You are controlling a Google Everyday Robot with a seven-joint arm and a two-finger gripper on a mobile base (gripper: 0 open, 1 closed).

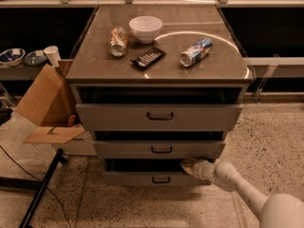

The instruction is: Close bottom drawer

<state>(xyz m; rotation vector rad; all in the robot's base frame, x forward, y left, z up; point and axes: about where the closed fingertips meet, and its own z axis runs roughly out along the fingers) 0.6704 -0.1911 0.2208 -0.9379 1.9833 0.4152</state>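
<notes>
While drawer (156,178) is standing ajar: end effector (189,166) is sitting at its upper right edge, grip state untellable
Advice: pushing straight inward, avoiding skew

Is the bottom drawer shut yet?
Open: the bottom drawer juts forward, dark gap above its front. The pincer sits at its upper right.

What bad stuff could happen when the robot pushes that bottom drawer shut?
The hand sits at the right end of the bottom drawer, tucked under the middle drawer, so it might get pinched as the drawer slides in. Pushing so far from the handle could twist and jam it. A hard bump might roll the blue can lying on top.
</notes>
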